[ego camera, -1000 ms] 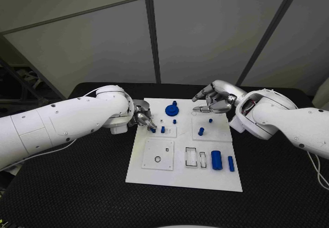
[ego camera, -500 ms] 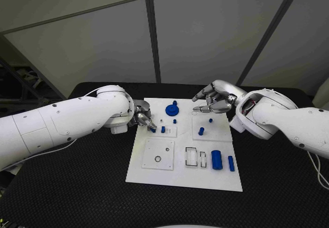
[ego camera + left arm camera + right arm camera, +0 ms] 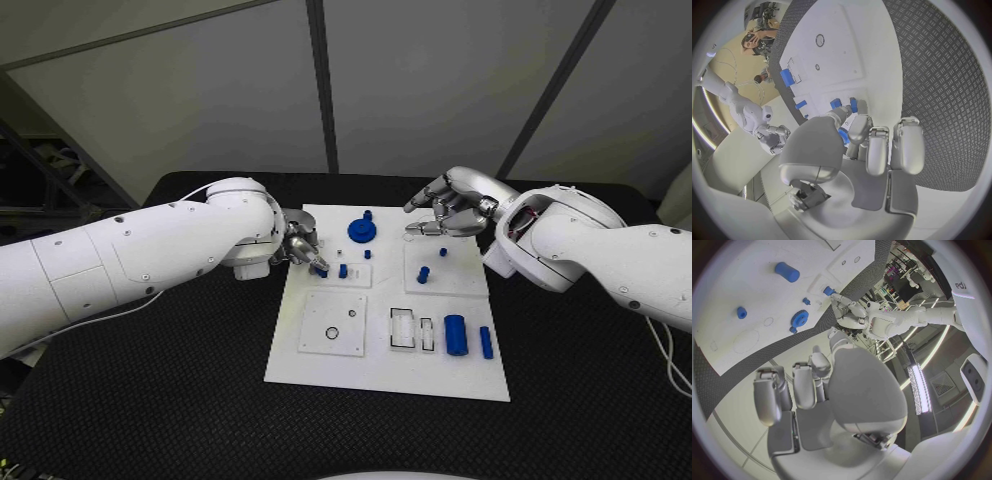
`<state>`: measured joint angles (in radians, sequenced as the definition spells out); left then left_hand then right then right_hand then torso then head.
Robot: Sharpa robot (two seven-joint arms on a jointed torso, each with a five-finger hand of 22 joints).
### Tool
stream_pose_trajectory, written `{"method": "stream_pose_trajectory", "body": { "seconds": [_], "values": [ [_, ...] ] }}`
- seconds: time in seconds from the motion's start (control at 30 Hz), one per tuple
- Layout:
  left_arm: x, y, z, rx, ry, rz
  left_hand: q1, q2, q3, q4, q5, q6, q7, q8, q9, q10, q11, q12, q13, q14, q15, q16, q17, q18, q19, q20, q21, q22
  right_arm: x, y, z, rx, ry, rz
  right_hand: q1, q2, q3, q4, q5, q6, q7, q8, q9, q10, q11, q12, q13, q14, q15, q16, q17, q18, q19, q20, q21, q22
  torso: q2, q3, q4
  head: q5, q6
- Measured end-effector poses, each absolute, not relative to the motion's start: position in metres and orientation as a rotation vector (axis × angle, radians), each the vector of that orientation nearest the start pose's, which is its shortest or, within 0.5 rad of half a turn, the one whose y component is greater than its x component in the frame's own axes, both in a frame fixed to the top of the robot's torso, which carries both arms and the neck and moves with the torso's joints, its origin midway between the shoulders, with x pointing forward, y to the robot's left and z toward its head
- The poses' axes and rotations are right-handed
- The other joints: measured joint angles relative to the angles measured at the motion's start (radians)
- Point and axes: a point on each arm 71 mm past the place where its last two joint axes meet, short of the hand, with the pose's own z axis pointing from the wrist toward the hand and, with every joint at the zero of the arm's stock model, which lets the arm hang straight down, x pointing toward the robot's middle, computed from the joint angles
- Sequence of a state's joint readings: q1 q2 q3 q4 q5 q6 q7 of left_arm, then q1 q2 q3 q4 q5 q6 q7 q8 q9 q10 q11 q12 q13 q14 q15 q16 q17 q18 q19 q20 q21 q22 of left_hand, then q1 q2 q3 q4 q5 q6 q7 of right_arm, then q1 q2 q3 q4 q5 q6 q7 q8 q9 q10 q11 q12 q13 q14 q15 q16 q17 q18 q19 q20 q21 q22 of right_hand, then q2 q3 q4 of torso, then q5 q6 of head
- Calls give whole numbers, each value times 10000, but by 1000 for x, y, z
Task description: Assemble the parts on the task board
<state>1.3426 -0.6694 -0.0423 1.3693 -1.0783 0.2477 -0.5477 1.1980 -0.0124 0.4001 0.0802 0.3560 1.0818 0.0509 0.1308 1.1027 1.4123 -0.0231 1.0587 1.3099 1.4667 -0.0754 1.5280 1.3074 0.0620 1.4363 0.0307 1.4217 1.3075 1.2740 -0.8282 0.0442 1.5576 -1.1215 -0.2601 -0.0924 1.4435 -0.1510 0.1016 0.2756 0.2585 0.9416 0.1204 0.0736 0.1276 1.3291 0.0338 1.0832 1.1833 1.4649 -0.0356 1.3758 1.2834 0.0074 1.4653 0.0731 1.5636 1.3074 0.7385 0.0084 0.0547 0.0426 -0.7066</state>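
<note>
**A:** Head view, honestly hard to read at the left robot hand [image 3: 303,249]. Its fingers bunch at the left edge of the task board [image 3: 378,372], and the tips blend with a small blue part [image 3: 322,270] there. Anyone make out a grip?

**B:** The left wrist view helps. There's a blue piece [image 3: 842,136] pinched between thumb and a finger, just inside the board's edge, the other fingers [image 3: 906,142] curled alongside. Most of that piece is covered by the thumb though, so I can't tell its shape.

**A:** And the right robot hand [image 3: 450,211]?

**B:** It's over the board's far right corner, fingers curled in. Can't see anything in it, but the palm side is hidden, so I can't tell for sure.

**A:** Board itself is a white plate in the middle of the black counter [image 3: 173,400]. Blue gear [image 3: 361,232] near the far edge, short peg [image 3: 424,276] standing mid-board, fat cylinder [image 3: 454,336] and a thin bar [image 3: 486,344] lying near the right edge.

**B:** Also a square plate with a ring [image 3: 332,333] in it, plus two outlined slots [image 3: 402,331] beside the cylinder.
</note>
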Motion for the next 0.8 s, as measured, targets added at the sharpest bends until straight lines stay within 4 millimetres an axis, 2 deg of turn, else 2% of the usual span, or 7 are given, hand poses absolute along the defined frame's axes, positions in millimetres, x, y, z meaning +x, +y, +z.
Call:
{"method": "stream_pose_trajectory", "body": {
  "seconds": [0.2, 0.6, 0.73, 0.8],
  "values": [
    [524, 172, -170, -569, 23019, -3560, -327, -246, 228, -144, 192, 28, -28, 29, 75, -12, -12, -61, 0, 0, 1, 0, 0, 1, 0, 0, 0, 0, 500, -184, -120, 1048, 16642, 8865, 0, 0, 0, 0, 0, 0, 0, 0, 0, 0, 0, 0, 0, 0, 0, 0, 0, 0, 0, 0, 0, 0, -1, 3, -1, 7, -12],
    [524, 171, -170, -466, 23025, -3486, -482, -320, 411, -189, 192, 102, -102, 143, 189, -11, -11, -61, 0, 2, 3, 0, 0, 0, 0, 0, 0, 0, 499, -184, -120, 1045, 16645, 8867, 0, 0, 0, 0, 0, 24, -23, 0, -8, 0, 0, 0, 0, 0, 0, 0, 0, 0, 0, 0, 0, -1, -4, -5, 0, 8, -25],
    [524, 171, -170, -466, 23008, -3481, -602, -439, 592, -272, 92, 172, -171, 178, 253, 54, -72, -32, 0, -16, -54, 11, 0, 1, 38, -38, 0, 0, 499, -183, -120, 1043, 16646, 8870, 0, 0, 0, 0, 0, 36, -36, 0, -13, 0, 0, 0, 0, 0, 0, 0, 0, 0, 0, 0, 0, -1, -5, -9, 6, 12, -25],
    [524, 171, -171, -473, 23000, -3482, -721, -453, 829, -445, 21, 173, -172, 179, 282, 55, -72, 5, 0, 1, -71, 56, 0, 0, 37, -38, 27, 0, 500, -183, -120, 1043, 16647, 8870, 0, 0, 0, 0, 0, 36, -36, 0, -13, 0, 0, 0, 0, 0, 0, 0, 0, -1, 0, 0, 0, -1, -5, -8, 6, 12, -24]
  ]
}}
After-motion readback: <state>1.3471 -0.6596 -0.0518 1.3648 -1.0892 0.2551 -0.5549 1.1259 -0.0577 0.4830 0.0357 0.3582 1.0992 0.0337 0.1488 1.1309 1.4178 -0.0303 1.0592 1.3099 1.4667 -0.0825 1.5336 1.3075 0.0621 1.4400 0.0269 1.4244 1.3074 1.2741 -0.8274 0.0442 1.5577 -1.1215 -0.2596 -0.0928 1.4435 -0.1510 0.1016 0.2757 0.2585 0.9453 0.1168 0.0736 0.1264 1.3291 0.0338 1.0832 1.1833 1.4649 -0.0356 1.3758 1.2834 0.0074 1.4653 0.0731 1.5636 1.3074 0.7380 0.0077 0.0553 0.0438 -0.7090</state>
